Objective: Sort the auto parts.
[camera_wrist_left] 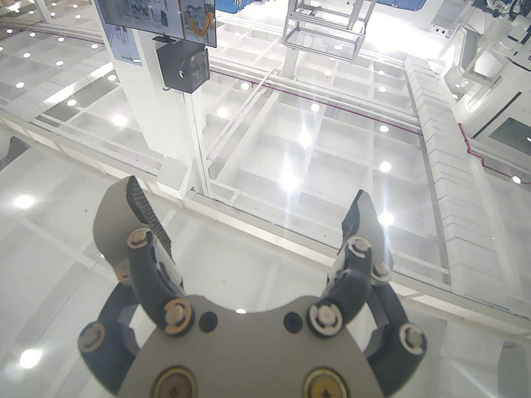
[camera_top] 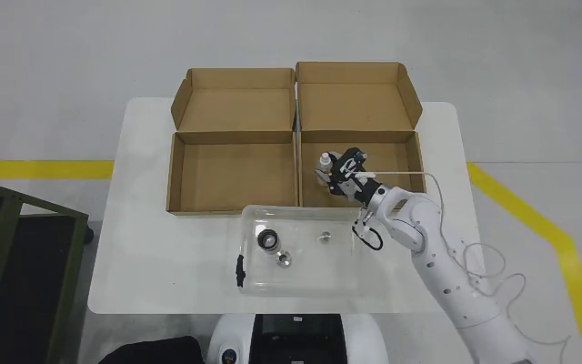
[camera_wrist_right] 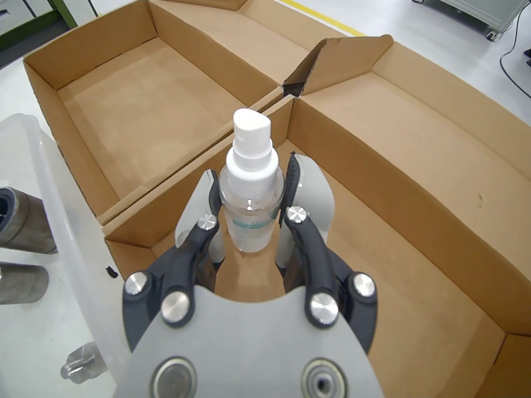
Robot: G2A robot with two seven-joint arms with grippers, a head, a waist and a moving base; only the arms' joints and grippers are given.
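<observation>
Clamping the spray bottle between its fingers, right gripper over a cardboard box.

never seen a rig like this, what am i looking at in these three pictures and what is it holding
It is a two-armed robot sorting parts at a white table. One picture looks down from above the arms; the other two come from a camera on each wrist. On the table sit an empty cardboard box, a second box and a clear tray with a few metal parts. The right gripper is shut on a spray bottle over the second box. The left gripper is open, empty and aimed at the ceiling.
</observation>
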